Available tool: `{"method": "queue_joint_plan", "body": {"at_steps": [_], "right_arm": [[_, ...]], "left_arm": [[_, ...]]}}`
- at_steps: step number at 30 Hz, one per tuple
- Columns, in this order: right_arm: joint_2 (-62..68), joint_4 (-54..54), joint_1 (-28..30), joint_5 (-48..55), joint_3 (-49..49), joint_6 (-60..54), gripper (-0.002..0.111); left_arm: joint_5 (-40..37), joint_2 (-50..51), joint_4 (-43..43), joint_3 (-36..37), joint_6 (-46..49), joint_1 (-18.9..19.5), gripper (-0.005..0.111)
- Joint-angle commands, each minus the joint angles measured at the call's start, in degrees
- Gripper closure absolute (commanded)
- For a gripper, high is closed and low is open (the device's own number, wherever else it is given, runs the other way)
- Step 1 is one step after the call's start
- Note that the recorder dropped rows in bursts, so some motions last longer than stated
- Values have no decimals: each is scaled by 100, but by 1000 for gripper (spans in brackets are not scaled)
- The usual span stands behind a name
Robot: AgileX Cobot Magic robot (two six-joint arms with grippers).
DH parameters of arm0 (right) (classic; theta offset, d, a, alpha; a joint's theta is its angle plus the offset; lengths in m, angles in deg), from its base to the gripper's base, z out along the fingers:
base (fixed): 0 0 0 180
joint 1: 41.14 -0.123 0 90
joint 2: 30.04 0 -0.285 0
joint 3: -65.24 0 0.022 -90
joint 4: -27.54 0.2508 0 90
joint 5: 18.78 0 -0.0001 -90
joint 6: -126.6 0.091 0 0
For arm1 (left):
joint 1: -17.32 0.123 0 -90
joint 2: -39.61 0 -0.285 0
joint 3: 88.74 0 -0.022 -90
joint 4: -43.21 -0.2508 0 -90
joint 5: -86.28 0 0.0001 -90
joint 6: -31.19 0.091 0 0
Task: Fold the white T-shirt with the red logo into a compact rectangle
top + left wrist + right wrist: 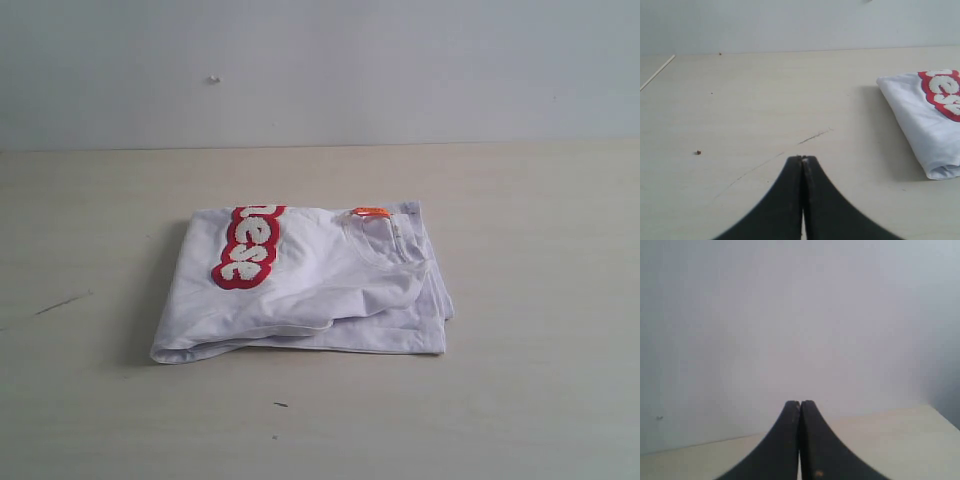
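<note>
Left gripper (802, 159): jaws pressed together, nothing held, poised over bare bench (740, 100). Right gripper (800, 403): likewise closed and empty, aimed at the wall (790, 315), only a strip of bench below. Neither visible in the exterior view. White T-shirt (300, 290): mid-bench, about midway between near and far edges, folded in several layers into a rough rectangle, long axis roughly parallel to the near edge, lower layers showing slightly at the near right corner. Red logo (250, 245): on top, left half, running from the far fold toward the near edge, partly folded under. Orange neck tag (370, 212): at the far fold, by the collar. Judged nearer: left gripper, with the shirt's rounded left fold well apart from it, toward the bench middle. Fold apparently complete, or needing only a tidy.
</note>
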Motion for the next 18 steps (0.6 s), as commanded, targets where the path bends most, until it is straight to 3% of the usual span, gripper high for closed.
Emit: {"method": "queue_joint_plan", "body": {"at_steps": [1, 18], "right_arm": [[-51, -12, 303, -22, 24, -16, 108], [-333, -24, 297, -22, 24, -16, 108]], "left_arm": [[58, -28, 41, 17, 0, -5, 107], [58, -28, 41, 17, 0, -5, 107]]}}
